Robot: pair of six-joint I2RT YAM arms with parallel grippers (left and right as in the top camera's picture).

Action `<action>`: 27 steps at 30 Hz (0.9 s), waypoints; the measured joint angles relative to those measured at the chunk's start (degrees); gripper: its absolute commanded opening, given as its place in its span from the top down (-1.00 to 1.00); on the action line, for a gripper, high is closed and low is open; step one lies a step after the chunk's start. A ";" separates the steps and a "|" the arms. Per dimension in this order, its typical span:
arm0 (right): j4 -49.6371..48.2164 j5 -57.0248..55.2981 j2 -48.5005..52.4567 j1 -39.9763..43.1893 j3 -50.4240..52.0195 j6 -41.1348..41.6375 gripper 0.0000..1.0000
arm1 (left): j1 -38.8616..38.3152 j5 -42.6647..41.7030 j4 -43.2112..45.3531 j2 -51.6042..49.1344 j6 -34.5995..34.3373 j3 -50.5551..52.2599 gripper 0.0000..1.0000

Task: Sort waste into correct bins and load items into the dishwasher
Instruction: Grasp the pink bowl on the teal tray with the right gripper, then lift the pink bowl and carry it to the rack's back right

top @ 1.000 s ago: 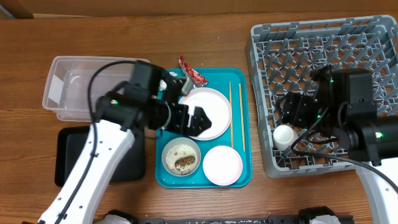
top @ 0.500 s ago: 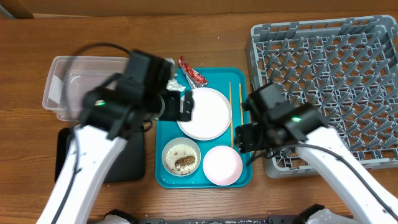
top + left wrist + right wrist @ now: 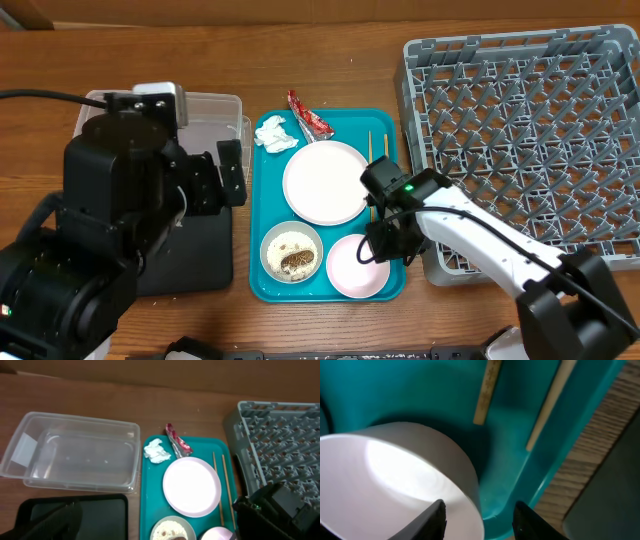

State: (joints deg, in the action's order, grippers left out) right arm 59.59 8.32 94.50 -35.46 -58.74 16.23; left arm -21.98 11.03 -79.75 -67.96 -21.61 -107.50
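My right gripper (image 3: 385,245) is open and straddles the right rim of the small pink-outside bowl (image 3: 355,267). In the right wrist view one finger (image 3: 437,515) is inside the bowl (image 3: 395,480) and the other is outside it, over the teal tray. Two chopsticks (image 3: 370,175) lie just beyond. The plate (image 3: 327,182), the white bowl (image 3: 292,251) of brown scraps and rice, the tissue (image 3: 275,133) and the wrapper (image 3: 308,113) are on or by the tray. My left gripper (image 3: 225,175) is open and empty, raised between the clear tub (image 3: 215,110) and the tray.
The teal tray (image 3: 262,285) sits mid-table. The black tray (image 3: 200,270) lies in front of the clear tub. The grey dish rack (image 3: 530,130) stands at the right, close to my right arm. My left arm hides much of the left side.
My right arm has swung from the rack to the tray and come down on the small bowl. My left arm has pulled back left off the plate and risen.
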 measured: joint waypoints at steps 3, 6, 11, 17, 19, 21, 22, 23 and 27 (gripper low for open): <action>-1.05 -0.13 1.18 -0.33 0.00 -0.09 0.42 | 0.00 1.05 -0.02 -0.13 -0.35 0.00 -1.00; -1.40 -0.81 1.57 -0.31 0.00 0.04 0.61 | 0.00 1.49 -0.13 -0.31 -0.55 0.00 -1.00; -1.62 -1.73 1.57 -0.31 0.00 0.31 0.92 | 0.00 1.68 -0.50 -1.44 -0.57 0.00 -1.00; -1.53 -4.48 1.51 -0.33 -0.02 3.58 0.92 | 0.00 1.68 -0.68 -3.76 -0.57 0.00 -1.00; -1.44 -5.60 1.20 -0.31 -0.07 4.55 0.92 | 0.00 1.68 -1.01 -4.39 -0.57 0.00 -1.00; -0.85 -7.10 0.50 -0.31 -0.28 5.62 0.92 | 0.00 1.68 -1.36 -4.83 -0.57 0.00 -1.00; -0.35 -7.93 -0.11 -0.31 -0.46 6.23 0.92 | 0.00 1.68 -1.68 -5.22 -0.57 0.00 -1.00; 0.37 -9.14 -0.98 -0.31 -0.83 6.97 0.92 | 0.00 1.68 -2.01 -5.42 -0.57 0.00 -1.00; 3.52 -16.15 -6.84 -0.31 -3.48 10.95 0.92 | 0.00 1.66 -4.98 -6.49 -0.59 0.00 -1.00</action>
State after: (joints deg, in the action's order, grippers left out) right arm 63.11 -7.84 87.66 -35.77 -62.22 27.18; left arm -21.98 12.69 -84.73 -74.46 -22.20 -107.50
